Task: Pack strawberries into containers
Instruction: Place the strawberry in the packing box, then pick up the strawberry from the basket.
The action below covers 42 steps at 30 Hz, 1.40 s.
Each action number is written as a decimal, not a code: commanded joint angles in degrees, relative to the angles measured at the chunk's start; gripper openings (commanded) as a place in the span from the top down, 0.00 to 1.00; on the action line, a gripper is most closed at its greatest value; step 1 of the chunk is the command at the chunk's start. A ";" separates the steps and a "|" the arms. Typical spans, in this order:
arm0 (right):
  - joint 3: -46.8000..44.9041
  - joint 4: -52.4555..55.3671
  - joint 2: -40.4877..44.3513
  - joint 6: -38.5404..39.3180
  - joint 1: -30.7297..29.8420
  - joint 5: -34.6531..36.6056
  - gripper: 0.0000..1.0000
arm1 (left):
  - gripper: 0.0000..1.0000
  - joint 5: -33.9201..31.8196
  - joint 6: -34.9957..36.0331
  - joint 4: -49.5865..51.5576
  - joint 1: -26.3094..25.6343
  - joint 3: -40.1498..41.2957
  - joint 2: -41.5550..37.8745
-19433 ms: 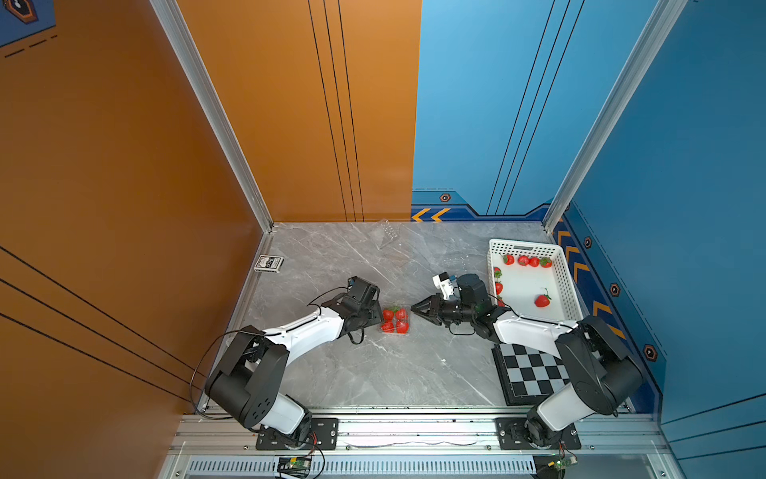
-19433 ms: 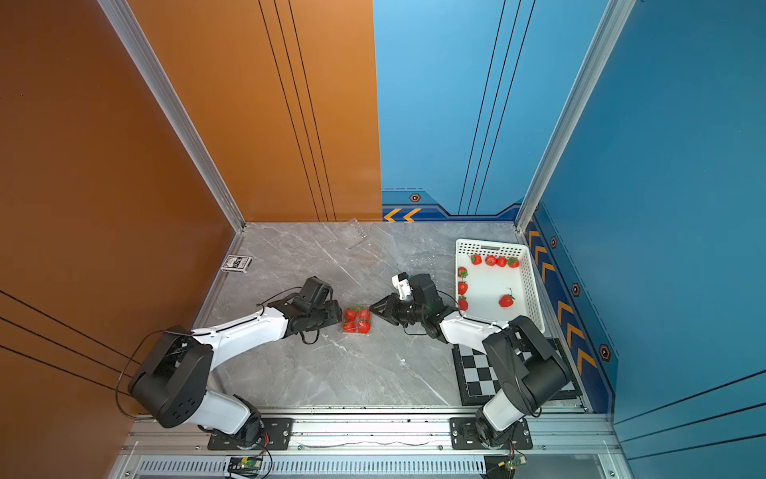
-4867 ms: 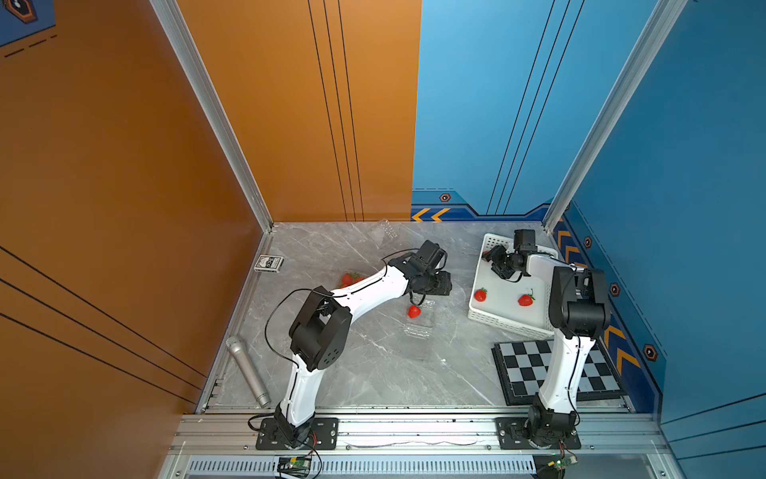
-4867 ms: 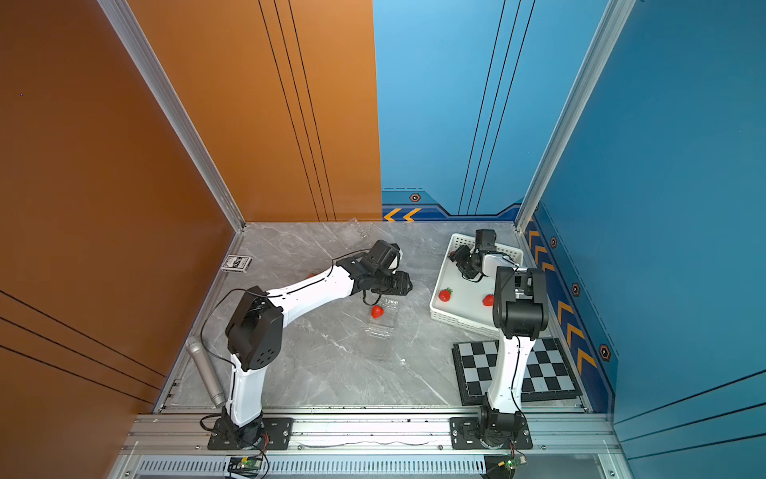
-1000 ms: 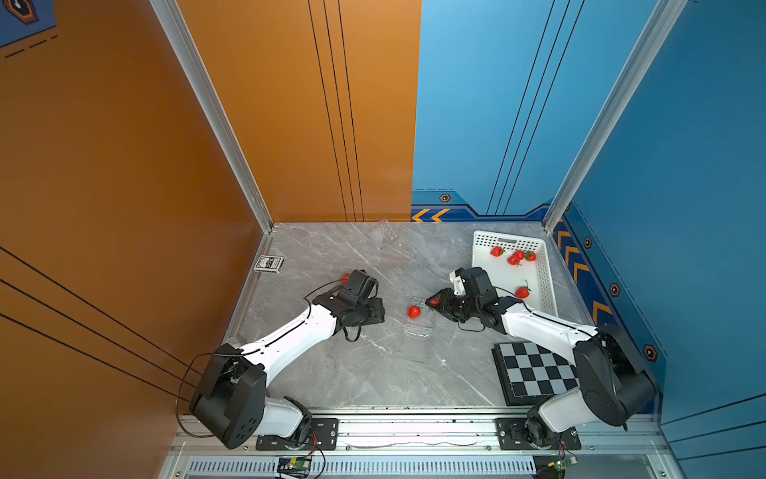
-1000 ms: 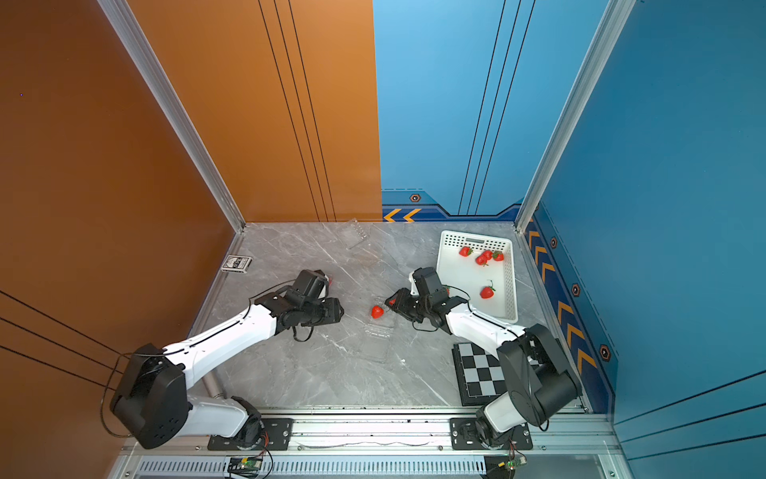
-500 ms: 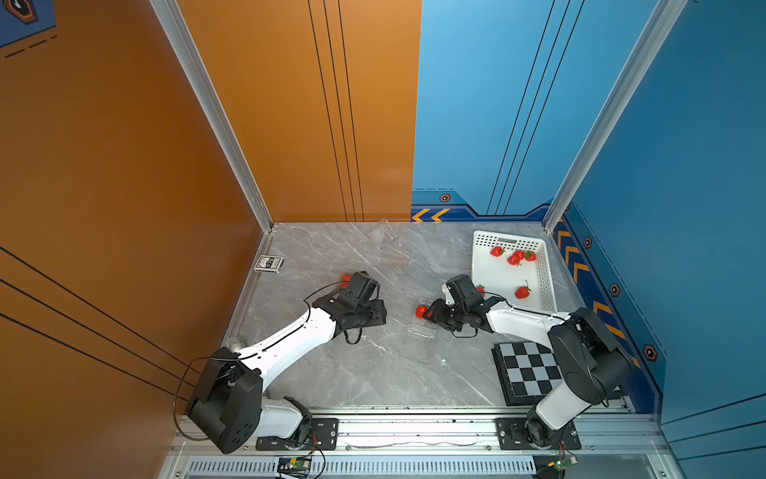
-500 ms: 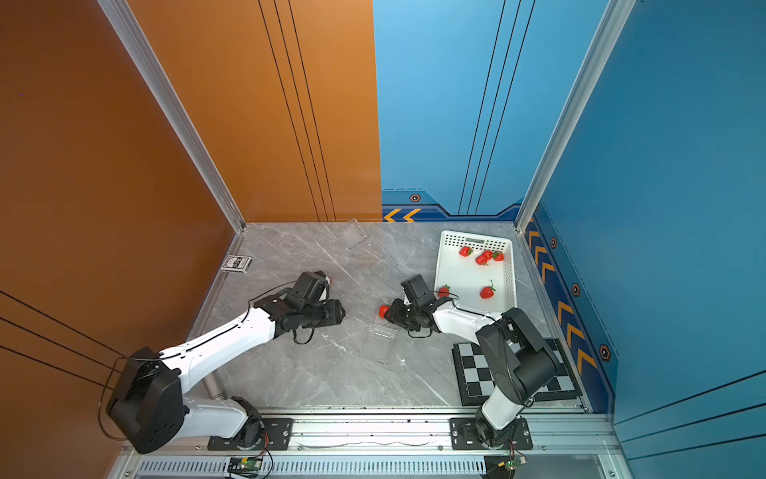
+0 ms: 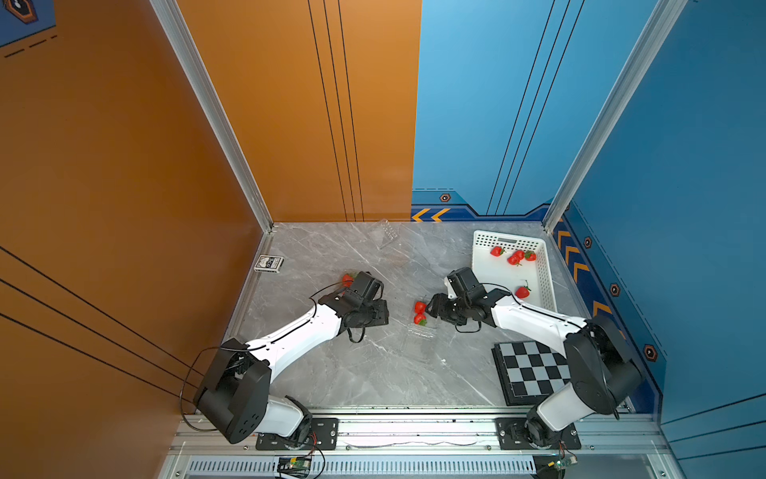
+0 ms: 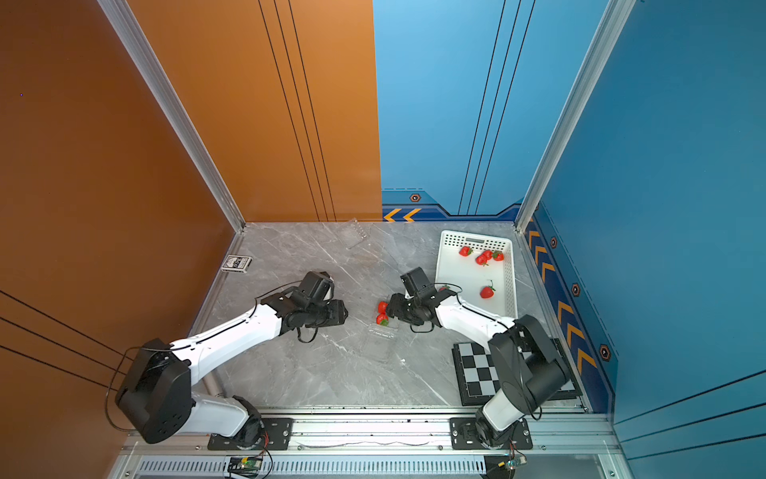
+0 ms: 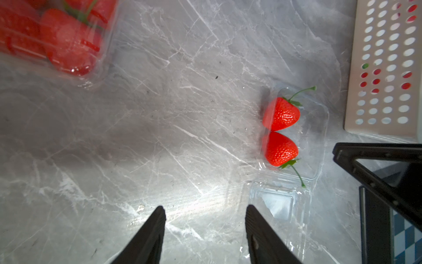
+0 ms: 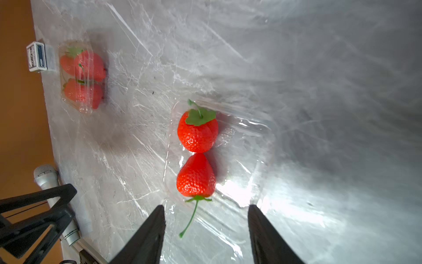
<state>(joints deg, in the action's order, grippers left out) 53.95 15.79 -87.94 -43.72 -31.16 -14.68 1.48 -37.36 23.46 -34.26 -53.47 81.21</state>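
Presently, bench: grey marble-look bench (image 9: 331, 373), orange wall on L side, blue walls at back and R.
Open box: clear plastic clamshell container (image 11: 316, 137) w/ ribbed edges, lid folded flat open, mid-bench between the two claws; faint in a top view (image 9: 420, 338).
Fruit in open box: 2 bright red strawberries w/ green caps, tip to tip and touching, along one side of the tray. One (image 12: 197, 134) sits farther from the R claw. The other (image 12: 196, 177) sits just ahead of its tips.
L claw: black two-finger L claw (image 11: 205, 208), fingers spread, nothing between them, over bare bench; one finger by the open lid's edge.
R claw: black R claw (image 12: 205, 206), fingers spread, pinching nothing; nearer berry's thin green stem lies between the fingers.
Packed box: second clear clamshell (image 12: 82, 75) full of red berries, lid looks shut, near the orange wall; mostly hidden behind L arm in a top view (image 9: 347, 278).
Spare box: third clear clamshell (image 9: 383, 234), no fruit in it, at back of bench by the wall; can't tell if lid is shut.
Basket: white perforated plastic basket (image 9: 507, 239), back R of bench. It holds at least 4 loose red strawberries: 3 bunched at far end (image 9: 514, 259), 1 alone nearer R arm (image 9: 523, 291).
Misc: small printed card box (image 9: 268, 263) by orange wall; black-and-white checkerboard (image 9: 534, 369) front R, partly under R arm; silver mic-like cylinder (image 12: 45, 176) at bench edge by orange wall.
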 commanded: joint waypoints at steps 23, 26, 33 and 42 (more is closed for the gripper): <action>-0.54 -5.02 -6.25 2.50 35.07 -13.50 0.42 | 0.41 6.12 4.75 6.49 -15.05 -45.98 34.78; 0.82 -7.31 -9.76 1.74 35.11 -14.43 0.41 | 0.41 6.81 5.06 7.27 -14.84 -48.36 36.94; 3.22 -10.23 -14.83 -0.30 34.67 -17.40 0.42 | 0.41 7.40 4.84 7.39 -14.38 -49.88 38.93; 1.69 -11.62 -15.21 -1.18 32.80 -19.09 0.44 | 0.41 8.13 4.68 7.38 -13.92 -50.59 40.82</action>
<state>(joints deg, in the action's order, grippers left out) 55.88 4.91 -103.53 -44.23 2.57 -32.93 8.27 -33.63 29.21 -48.75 -102.72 120.86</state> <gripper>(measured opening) 0.565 0.591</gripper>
